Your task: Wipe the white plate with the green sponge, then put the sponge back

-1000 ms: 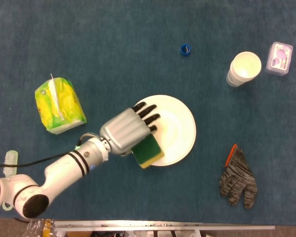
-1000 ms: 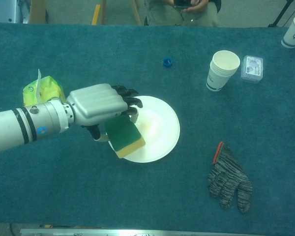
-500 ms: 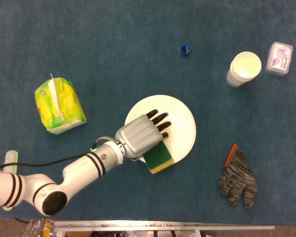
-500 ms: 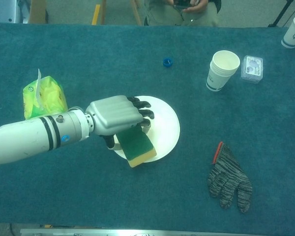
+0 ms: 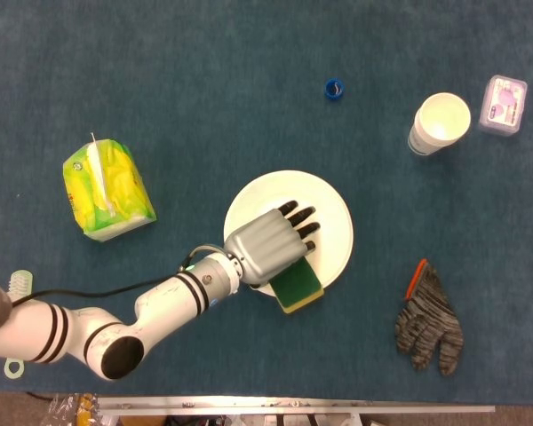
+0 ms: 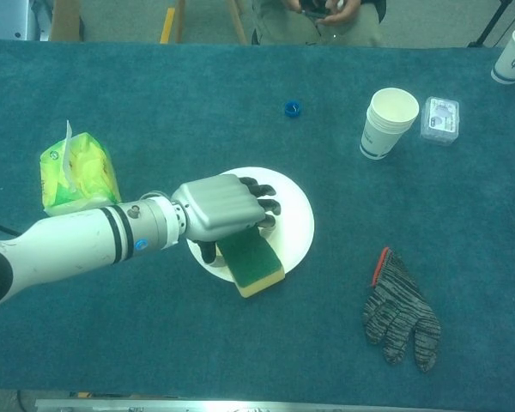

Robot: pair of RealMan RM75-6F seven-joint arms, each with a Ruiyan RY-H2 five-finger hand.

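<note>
The left hand (image 5: pixel 271 244) clamps the green sponge (image 5: pixel 298 284) beneath its palm at the white plate's (image 5: pixel 333 213) near edge, half overhanging the table, and the plate centre lies under the hand.

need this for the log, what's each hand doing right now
Left hand: holding the green sponge over the near edge of the white plate.
Right hand: not in view.

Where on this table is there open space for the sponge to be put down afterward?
Bare cloth lies between the tissue pack and the white plate, along the near edge left of the glove, and beyond the blue cap. The far right is crowded: paper cup beside small box.
</note>
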